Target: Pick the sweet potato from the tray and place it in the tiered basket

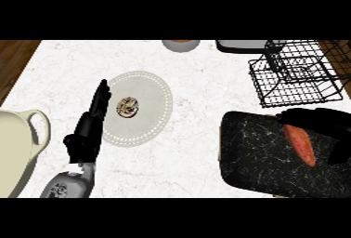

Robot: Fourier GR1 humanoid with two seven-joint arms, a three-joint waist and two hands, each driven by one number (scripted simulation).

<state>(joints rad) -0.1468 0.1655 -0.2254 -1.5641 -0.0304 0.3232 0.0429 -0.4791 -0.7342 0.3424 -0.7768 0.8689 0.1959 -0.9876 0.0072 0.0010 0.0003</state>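
An orange sweet potato (301,144) lies on the black marbled tray (260,158) at the right. My right hand (322,122) hovers over the tray's far right side, its fingers curved above the sweet potato's upper end and its thumb (339,151) down at the right; whether it touches the potato is unclear. The black wire tiered basket (296,74) stands just beyond the tray, at the back right. My left hand (89,125) rests open at the left, fingers straight and pointing away, beside the placemat.
A round pale placemat (154,93) with a small patterned object (128,106) lies mid-counter. A cream jug (17,148) stands at the left edge. A bowl (181,44) and a dark-rimmed container (240,45) sit at the back edge.
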